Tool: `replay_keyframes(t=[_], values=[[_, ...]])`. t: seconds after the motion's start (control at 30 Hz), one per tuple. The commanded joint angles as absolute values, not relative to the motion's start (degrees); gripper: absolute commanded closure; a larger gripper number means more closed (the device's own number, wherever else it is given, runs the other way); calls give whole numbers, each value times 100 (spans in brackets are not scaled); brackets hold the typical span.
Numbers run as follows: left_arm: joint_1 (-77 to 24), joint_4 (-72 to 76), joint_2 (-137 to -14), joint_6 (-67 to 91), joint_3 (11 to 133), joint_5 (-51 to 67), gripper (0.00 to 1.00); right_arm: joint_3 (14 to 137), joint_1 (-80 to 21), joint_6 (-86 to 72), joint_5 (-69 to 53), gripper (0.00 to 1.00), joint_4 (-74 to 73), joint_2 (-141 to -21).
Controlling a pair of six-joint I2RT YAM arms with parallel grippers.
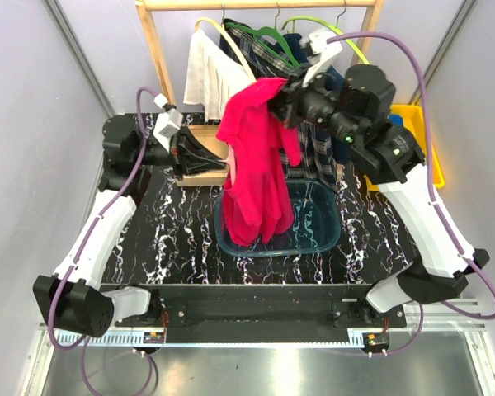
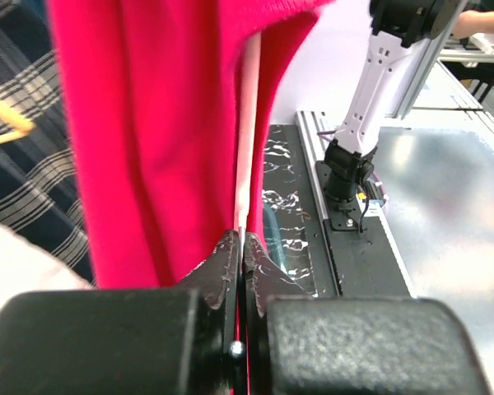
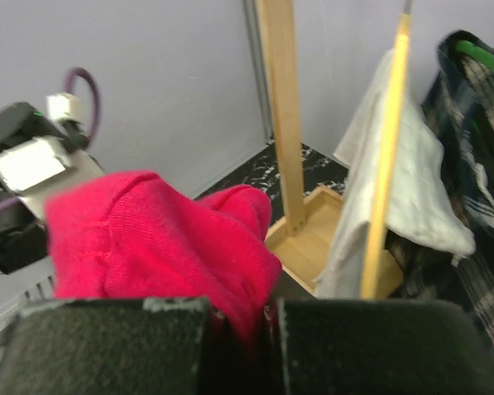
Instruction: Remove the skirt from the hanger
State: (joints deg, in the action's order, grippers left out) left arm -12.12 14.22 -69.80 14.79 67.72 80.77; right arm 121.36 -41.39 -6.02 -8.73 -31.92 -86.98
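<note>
The plaid skirt (image 1: 316, 142) hangs on the dark green hanger (image 1: 260, 35) on the wooden rack, behind my right arm. It also shows in the right wrist view (image 3: 477, 173) with the hanger (image 3: 482, 54), and at the left edge of the left wrist view (image 2: 25, 164). My right gripper (image 1: 282, 95) (image 3: 267, 317) is shut on a red garment (image 1: 256, 165), which hangs down over the blue basin (image 1: 323, 224), in front of the skirt. My left gripper (image 1: 216, 161) (image 2: 241, 239) is shut on a pale pink hanger, beside the rack's wooden base and next to the red garment (image 2: 148, 123).
A white garment (image 1: 210, 78) hangs on a pale yellow hanger (image 1: 231, 45) at the rack's left. A lime-green hanger (image 1: 330, 29) hangs at the right. The rack post (image 1: 157, 49) and base tray (image 1: 202, 173) stand back left. A yellow bin (image 1: 421, 124) is at the right.
</note>
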Motion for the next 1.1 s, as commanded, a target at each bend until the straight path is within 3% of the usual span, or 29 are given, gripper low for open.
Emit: replay_keyframes(t=[0.0,0.13,0.23,0.33,0.7,0.83,1.07], values=[[-775,1181,-6856,1303,7286,8594,100,11909,-3403,-667,-492,100,-2751,-8034],[-106,-122,-6733,545,7225,8876,100,12127,-2822,-554,-431,100,-2540,-7884],[-9,419,-6618,1017,6883,9061,100,12470,-2602,-466,-414,100,-2540,-8006],[-9,3064,-6565,2901,6251,9377,100,12822,-2514,-396,-273,100,-2514,-8138],[343,3094,-6267,2883,5037,9650,100,14001,-2180,378,957,100,-2443,-8288],[343,3164,-6179,2822,4991,9537,100,13109,-2171,89,713,100,-2443,-7929],[396,3121,-7065,2672,7493,8668,100,10988,-2171,-1159,-483,100,-1996,-7577]])
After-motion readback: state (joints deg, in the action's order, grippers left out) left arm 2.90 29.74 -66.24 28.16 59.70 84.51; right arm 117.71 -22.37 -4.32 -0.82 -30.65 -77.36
